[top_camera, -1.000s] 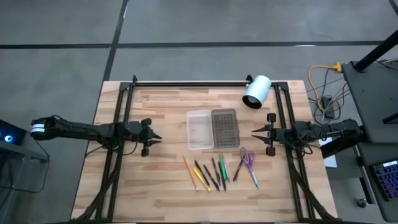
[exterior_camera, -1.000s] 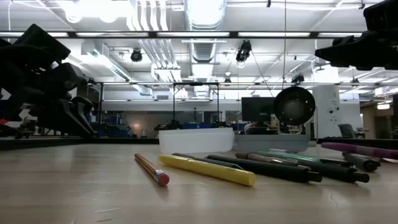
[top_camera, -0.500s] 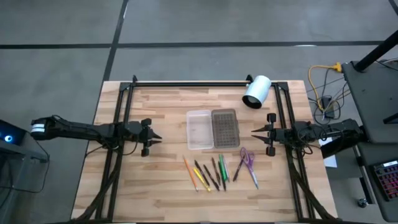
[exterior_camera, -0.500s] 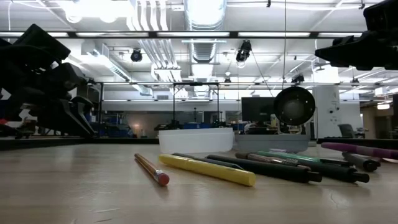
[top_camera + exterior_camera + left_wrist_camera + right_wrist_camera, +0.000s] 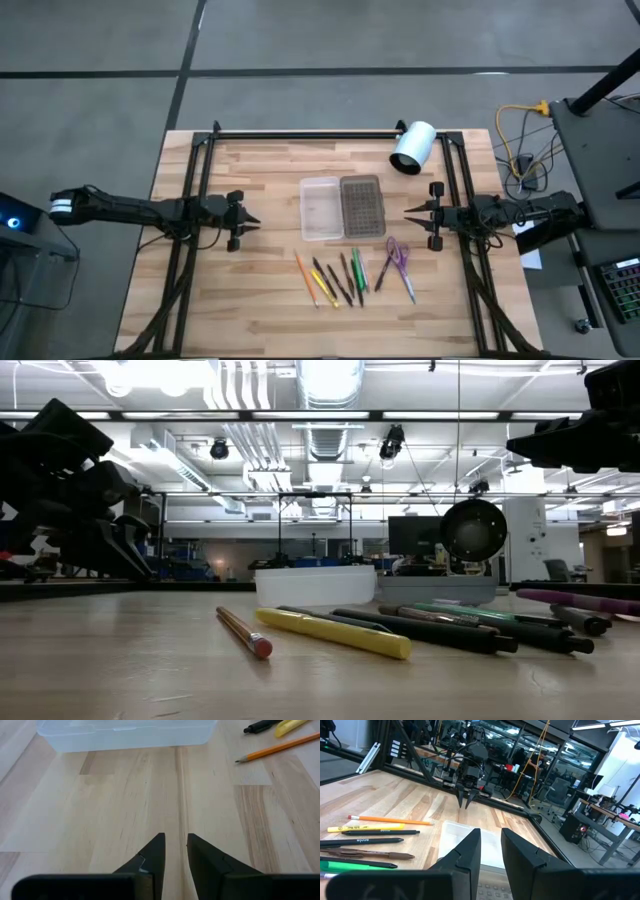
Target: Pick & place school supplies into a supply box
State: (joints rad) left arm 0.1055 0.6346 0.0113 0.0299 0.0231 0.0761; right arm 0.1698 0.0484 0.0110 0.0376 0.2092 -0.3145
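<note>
The supply box lies open mid-table: a whitish tray beside its grey ribbed lid half. Nearer the table's near edge lie several pencils and pens, flat on the wood, with an orange pencil and a yellow pen leftmost. The purple-handled scissors lie to their right. My left gripper hovers left of the box and my right gripper right of it, both pointing inward. In each wrist view the fingers stand close together, with only a narrow slit between them.
A white cylinder lies near the far right corner. Black frame rails run along the table's left, right and far sides. Bare wood spreads between my left gripper and the tray. Cables and equipment sit off the table's right edge.
</note>
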